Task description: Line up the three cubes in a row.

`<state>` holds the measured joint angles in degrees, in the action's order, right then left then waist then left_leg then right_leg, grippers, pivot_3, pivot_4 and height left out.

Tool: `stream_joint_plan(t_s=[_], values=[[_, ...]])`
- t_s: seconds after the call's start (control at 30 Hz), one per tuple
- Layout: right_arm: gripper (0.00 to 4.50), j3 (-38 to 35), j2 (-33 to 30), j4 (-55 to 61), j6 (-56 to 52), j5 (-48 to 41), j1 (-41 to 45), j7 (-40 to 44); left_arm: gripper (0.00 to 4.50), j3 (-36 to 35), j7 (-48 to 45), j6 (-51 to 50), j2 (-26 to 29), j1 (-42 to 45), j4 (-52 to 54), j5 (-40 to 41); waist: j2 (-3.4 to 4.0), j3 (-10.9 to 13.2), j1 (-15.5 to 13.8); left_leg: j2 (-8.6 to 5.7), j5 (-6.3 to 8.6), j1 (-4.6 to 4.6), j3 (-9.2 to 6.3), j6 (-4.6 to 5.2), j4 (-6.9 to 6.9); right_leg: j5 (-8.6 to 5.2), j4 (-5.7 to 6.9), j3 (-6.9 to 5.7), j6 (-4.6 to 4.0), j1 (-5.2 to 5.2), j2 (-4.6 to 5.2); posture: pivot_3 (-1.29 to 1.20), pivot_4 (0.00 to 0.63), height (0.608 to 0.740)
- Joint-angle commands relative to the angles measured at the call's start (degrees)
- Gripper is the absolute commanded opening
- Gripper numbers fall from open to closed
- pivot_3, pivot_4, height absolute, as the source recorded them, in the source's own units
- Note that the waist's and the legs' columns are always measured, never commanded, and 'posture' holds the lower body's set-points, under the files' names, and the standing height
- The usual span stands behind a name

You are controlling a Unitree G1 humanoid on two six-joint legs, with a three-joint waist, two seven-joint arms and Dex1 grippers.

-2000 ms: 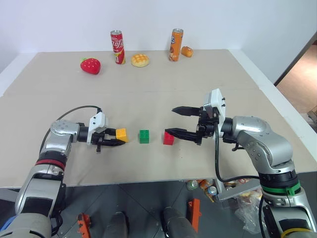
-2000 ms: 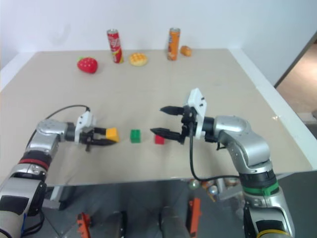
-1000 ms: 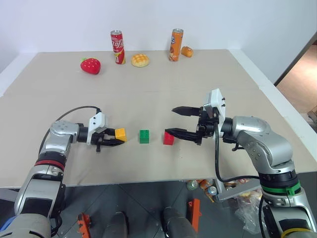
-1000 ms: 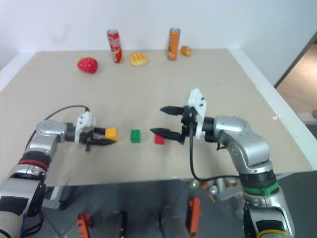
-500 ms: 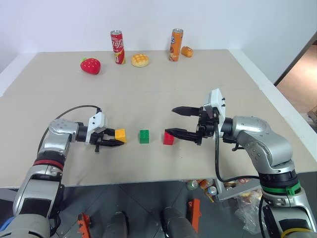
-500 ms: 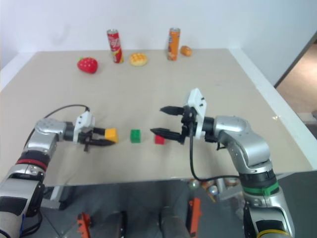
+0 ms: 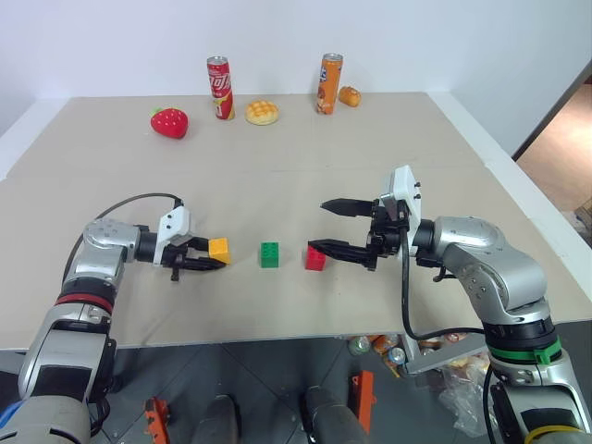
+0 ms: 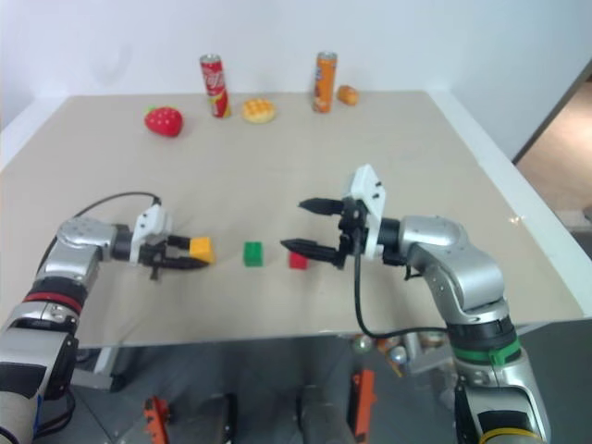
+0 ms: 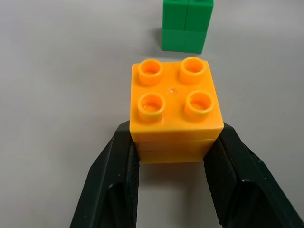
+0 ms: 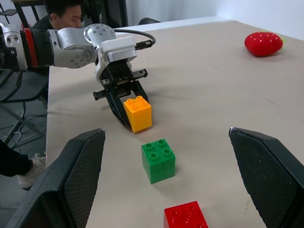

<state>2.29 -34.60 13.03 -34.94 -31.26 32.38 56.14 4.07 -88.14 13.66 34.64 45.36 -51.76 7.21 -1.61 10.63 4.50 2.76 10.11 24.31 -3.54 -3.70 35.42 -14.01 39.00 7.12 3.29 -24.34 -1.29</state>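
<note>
Left end effector (image 7: 197,258) pinches the yellow cube (image 7: 219,249), left of the green cube (image 7: 269,254); red cube (image 7: 315,258) sits right of green. Right end effector (image 7: 334,228) is spread, empty. Next: release yellow in line.

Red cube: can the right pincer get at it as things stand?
Probably yes. The right pincer is open, its lower finger right beside the red cube, with bare table around. The green cube stands apart on the far side, so nothing blocks a short move.
</note>
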Motion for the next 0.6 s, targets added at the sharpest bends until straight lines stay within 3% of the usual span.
stream_joint_plan(t_s=[0.03,0.6], values=[[4.35,-1.12,-0.74,1.98,-0.13,-1.24,0.44,0.55,1.33,-0.07,-1.5,0.47,0.22,-0.64,2.27,0.61,0.0,0.0,0.01,0.0,0.0,0.0,0.0,0.0,0.0,0.0,0.0,0.0,0.0,0.0,0.0,0.0,0.15,0.74],[4.35,-1.01,-1.71,1.9,-0.2,-1.56,0.49,1.53,1.33,-0.32,0.8,3.65,0.88,3.01,-4.38,-1.41,0.0,0.0,0.02,0.0,0.0,0.0,0.0,0.0,0.03,0.0,0.01,0.02,0.0,0.0,0.0,0.0,0.15,0.74]])
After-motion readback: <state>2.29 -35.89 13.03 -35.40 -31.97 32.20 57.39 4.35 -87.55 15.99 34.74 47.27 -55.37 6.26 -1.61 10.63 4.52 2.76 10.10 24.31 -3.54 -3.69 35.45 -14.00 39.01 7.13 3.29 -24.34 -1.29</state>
